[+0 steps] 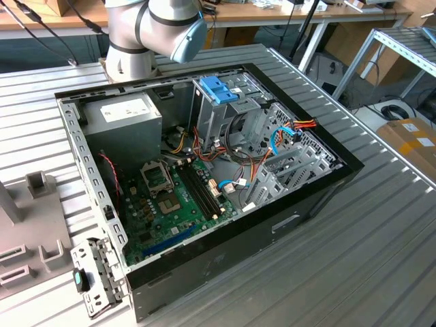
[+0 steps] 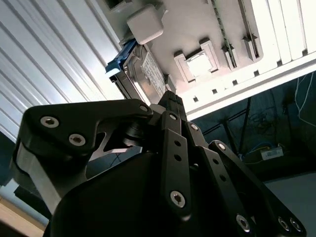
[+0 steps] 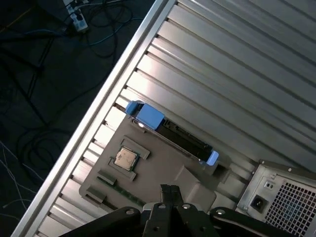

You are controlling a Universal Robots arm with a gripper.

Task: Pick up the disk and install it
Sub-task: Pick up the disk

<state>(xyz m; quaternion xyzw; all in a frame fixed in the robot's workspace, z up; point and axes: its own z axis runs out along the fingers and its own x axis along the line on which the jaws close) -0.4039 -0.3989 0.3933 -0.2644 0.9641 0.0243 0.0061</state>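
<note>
The disk (image 3: 180, 138) stands on its edge in a slot of a grey fixture plate (image 3: 163, 173), with blue carrier rails at both ends. In the second wrist view the disk (image 2: 148, 74) shows its dark face and white label, with a blue rail beside it. My gripper (image 3: 170, 188) hovers over the fixture plate, short of the disk and apart from it. Its black fingers (image 2: 173, 106) meet at the tips, shut on nothing.
The open computer case (image 1: 320, 191) lies on the ribbed metal table (image 1: 381, 252); inside are a drive cage with a blue latch (image 1: 219, 88), a grey power supply (image 1: 129, 116) and the motherboard (image 1: 170, 204). The arm's base (image 1: 136, 34) stands behind it. The fixture plate holds a processor chip (image 3: 126, 159) near the table edge (image 3: 98, 113).
</note>
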